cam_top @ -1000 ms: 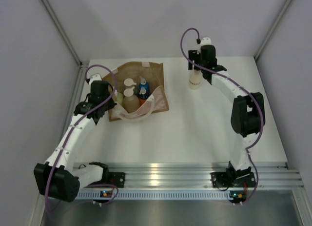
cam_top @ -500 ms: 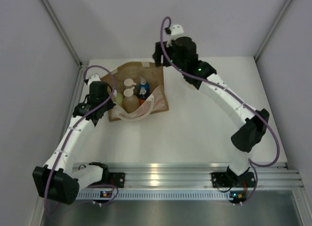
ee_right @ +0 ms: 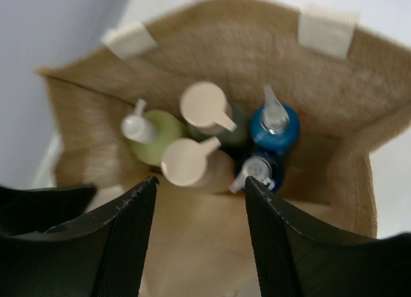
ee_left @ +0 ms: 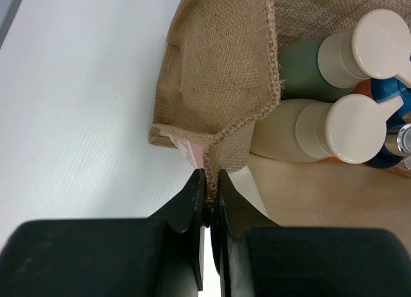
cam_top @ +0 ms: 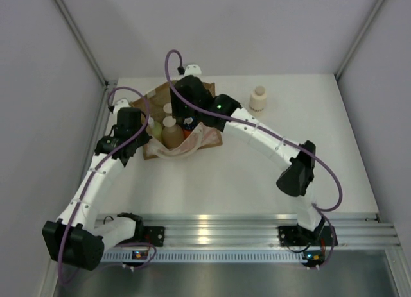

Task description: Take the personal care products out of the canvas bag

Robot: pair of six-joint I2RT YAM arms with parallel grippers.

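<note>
The canvas bag [cam_top: 160, 93] stands open at the back left, and it also shows in the left wrist view [ee_left: 218, 66] and the right wrist view [ee_right: 231, 47]. My left gripper [ee_left: 210, 181] is shut on the bag's left rim [cam_top: 149, 129]. My right gripper [ee_right: 201, 185] is open and empty, above the bag's mouth [cam_top: 185, 114]. Inside stand a yellow-green bottle [ee_right: 157, 136], a grey-green bottle [ee_right: 202, 104], a beige bottle [ee_right: 186, 162], a blue bottle [ee_right: 275, 127] and a darker bottle with a clear nozzle [ee_right: 260, 169]. A cream bottle [cam_top: 258, 99] stands on the table at the back right.
The white table [cam_top: 270, 162] is walled in by grey panels on the left, back and right. An aluminium rail [cam_top: 218, 223] runs along the near edge. The right arm's forearm [cam_top: 257, 133] stretches across the table's middle.
My right arm has swung left, away from the cream bottle at the back right, which now stands alone. My right gripper is now over the bag. The left arm has not moved.
</note>
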